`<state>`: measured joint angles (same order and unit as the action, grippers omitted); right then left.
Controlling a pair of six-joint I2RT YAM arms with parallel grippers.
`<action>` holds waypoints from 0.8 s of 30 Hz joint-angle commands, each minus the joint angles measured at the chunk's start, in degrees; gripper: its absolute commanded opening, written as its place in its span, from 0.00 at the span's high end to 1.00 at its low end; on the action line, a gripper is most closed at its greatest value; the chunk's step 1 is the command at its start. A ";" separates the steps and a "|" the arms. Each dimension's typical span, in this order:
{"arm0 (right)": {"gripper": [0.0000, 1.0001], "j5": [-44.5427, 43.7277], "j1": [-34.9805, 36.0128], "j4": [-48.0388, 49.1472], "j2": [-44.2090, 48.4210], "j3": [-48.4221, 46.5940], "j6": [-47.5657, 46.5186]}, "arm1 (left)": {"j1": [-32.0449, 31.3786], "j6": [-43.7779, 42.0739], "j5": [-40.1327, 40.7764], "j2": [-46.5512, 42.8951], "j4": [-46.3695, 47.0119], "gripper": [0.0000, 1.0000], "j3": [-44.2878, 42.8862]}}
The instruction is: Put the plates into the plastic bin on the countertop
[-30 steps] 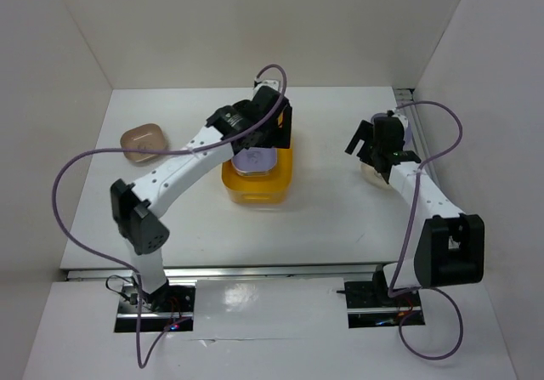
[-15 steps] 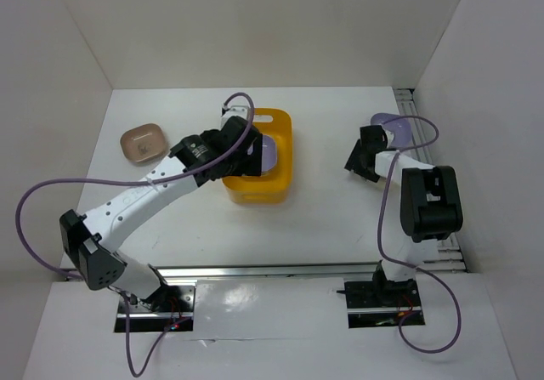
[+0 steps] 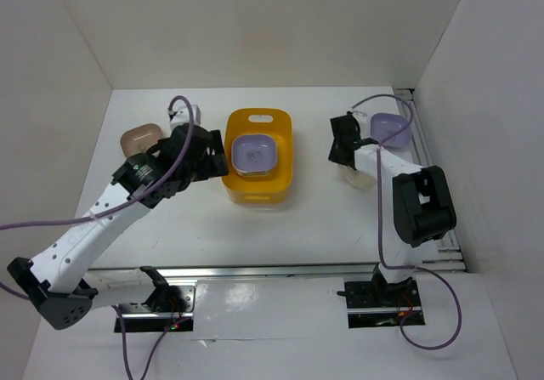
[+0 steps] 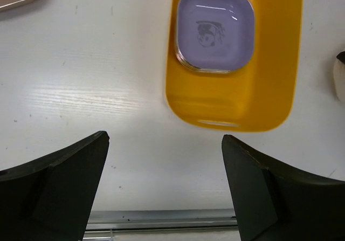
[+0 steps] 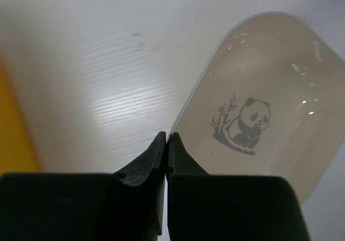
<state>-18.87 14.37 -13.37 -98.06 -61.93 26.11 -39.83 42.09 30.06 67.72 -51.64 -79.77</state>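
Pinching the thin rim is the sensible way to take so shallow a dish, and that is what the right pincer (image 5: 166,144) does. Its two fingers are drawn almost together on the near edge of the cream plate (image 5: 259,90), the one with a panda mark. That plate is on the desk (image 3: 323,218), to the right of the bin (image 3: 257,189); whether it is already off the surface I cannot tell. Just beyond it a lavender plate (image 3: 391,127) sits near the right wall, not yet collected.

The left pincer (image 4: 164,141) hangs over bare desk left of the bin, its fingers spread wide, holding nothing and touching nothing. I judge it is placed there to reach the taupe plate (image 3: 136,136), which lies near the left wall, close beside that arm.

Inside the bin the top plate (image 3: 254,153), also lavender, lies flat around the middle. It seems to rest on a stack, since a second rim shows under it.
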 commanded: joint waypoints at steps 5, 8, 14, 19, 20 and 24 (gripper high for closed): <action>1.00 -7.83 11.72 -13.25 4.98 -21.01 -4.48 | 5.38 -1.13 -1.59 -5.06 -0.21 0.01 2.25; 1.00 -10.75 16.98 -17.12 3.23 -29.80 -8.17 | 6.69 -1.66 -0.97 -6.11 -0.75 0.01 3.82; 1.00 0.48 25.70 -20.64 -6.78 -44.75 -17.48 | 10.12 -2.27 -0.97 -9.01 -1.27 0.01 6.55; 1.00 -1.33 31.59 -25.74 -19.07 -57.48 -19.16 | 11.44 -2.27 -1.59 -11.99 -3.03 0.01 6.03; 1.00 -1.34 32.90 -25.75 -20.23 -58.38 -19.16 | 11.45 -2.27 -0.98 -12.00 -3.55 0.01 6.03; 1.00 -1.34 34.32 -25.14 -23.40 -59.45 -17.93 | 12.76 -2.89 0.25 -13.23 -5.23 0.01 4.62</action>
<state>-19.68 47.86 -35.44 -121.36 -118.30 9.17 -27.81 40.51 28.75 55.77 -55.61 -73.12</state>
